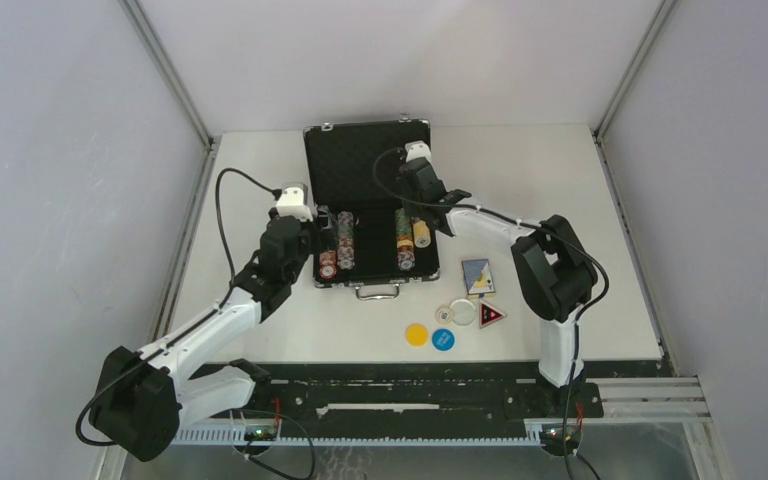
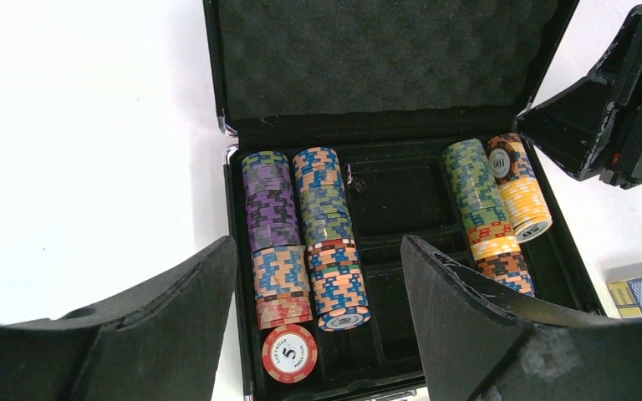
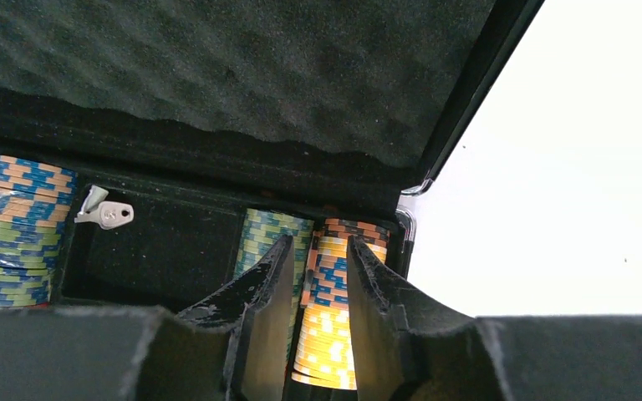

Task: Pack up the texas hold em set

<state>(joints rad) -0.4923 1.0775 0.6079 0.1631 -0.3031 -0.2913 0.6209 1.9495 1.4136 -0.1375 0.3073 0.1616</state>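
Observation:
The black briefcase [image 1: 360,160] stands open at the table's middle back, its foam lid [image 2: 384,58] upright. Two rows of poker chips [image 2: 301,225] lie in its left slots and two more [image 2: 489,209] in its right slots. A red chip marked 5 [image 2: 289,352] lies flat at the front left. My left gripper [image 2: 318,246] hovers open over the left rows, holding nothing. My right gripper [image 3: 318,251] hovers part open over the rightmost yellow-orange chip row [image 3: 330,317]. The card deck [image 1: 477,276], the white [image 1: 463,312], yellow [image 1: 416,334] and blue [image 1: 443,339] buttons and the triangle token [image 1: 491,316] lie on the table in front of the case, to its right.
A small silver key [image 3: 104,215] rests in the case's middle compartment [image 2: 397,196], which holds no chips. The case handle [image 1: 378,291] faces the near side. Grey walls close in the white table [image 1: 580,180] on three sides.

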